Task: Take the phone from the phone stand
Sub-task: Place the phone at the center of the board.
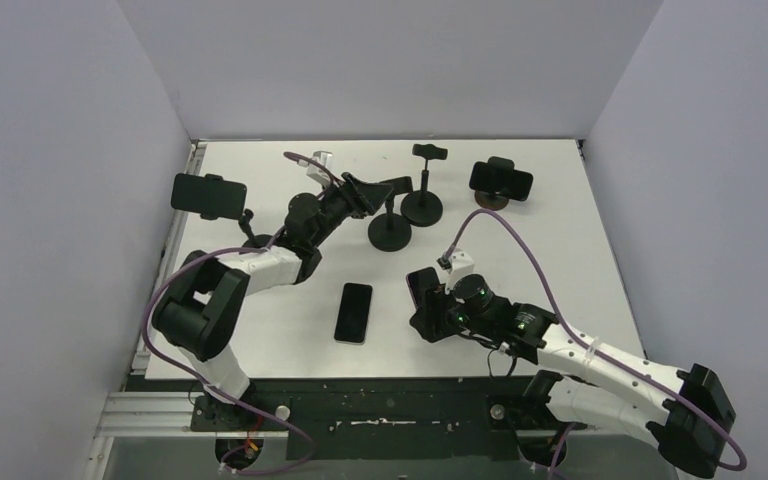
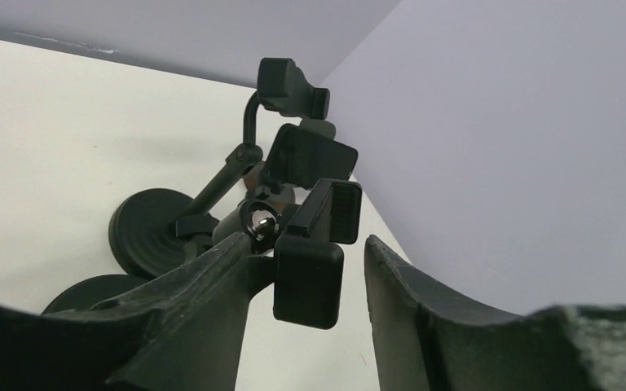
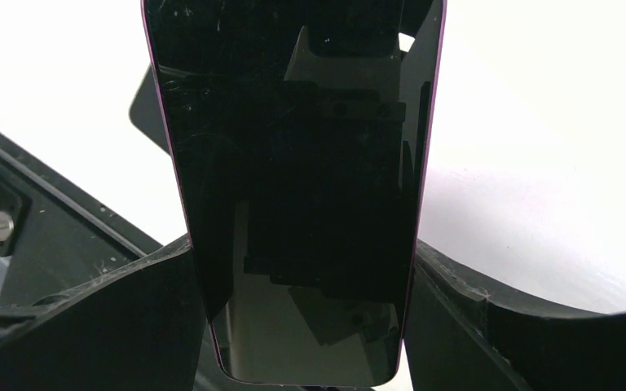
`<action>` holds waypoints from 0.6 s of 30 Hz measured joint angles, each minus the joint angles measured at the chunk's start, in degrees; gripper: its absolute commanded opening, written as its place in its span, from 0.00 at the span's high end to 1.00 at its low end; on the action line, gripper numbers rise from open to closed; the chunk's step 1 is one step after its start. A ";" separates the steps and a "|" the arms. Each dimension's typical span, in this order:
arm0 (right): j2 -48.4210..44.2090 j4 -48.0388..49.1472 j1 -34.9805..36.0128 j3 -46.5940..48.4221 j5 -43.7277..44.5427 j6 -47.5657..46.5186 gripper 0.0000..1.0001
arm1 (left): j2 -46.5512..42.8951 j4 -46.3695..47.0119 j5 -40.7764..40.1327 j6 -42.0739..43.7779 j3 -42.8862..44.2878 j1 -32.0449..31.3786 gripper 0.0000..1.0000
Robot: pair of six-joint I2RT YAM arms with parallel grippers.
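My right gripper (image 3: 301,248) is shut on a black phone (image 3: 293,163) with a purple rim, its fingers pressing both long edges. In the top view that phone (image 1: 422,290) hangs tilted just above the table's middle right, clear of any stand. My left gripper (image 1: 365,192) is at the back centre, around the empty clamp of a black phone stand (image 1: 391,233). In the left wrist view the clamp pad (image 2: 308,281) sits between the jaws. The left finger (image 2: 212,285) touches the stand's neck, and a gap separates the pad from the right finger (image 2: 399,309), so the gripper (image 2: 310,244) is open.
A second black phone (image 1: 353,312) lies flat on the table at front centre. A stand at the far left holds a phone (image 1: 208,195), and another at the back right holds a phone (image 1: 501,180). An empty stand (image 1: 425,180) rises just behind the left gripper.
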 measured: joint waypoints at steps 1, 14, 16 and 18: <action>0.83 0.00 0.20 0.02 0.70 0.22 1.00 | -0.09 -0.02 0.00 0.11 -0.39 0.22 0.41; 11.21 1.27 4.42 2.75 8.76 4.92 1.00 | -16.11 -8.31 -0.52 0.79 -8.83 0.31 0.03; 13.92 2.12 5.18 3.39 10.23 6.75 1.00 | -21.00 -13.09 -2.19 1.22 -10.47 0.09 0.03; 16.44 2.71 5.84 3.96 11.47 8.63 1.00 | -26.29 -19.21 -4.61 2.36 -11.30 -0.42 0.03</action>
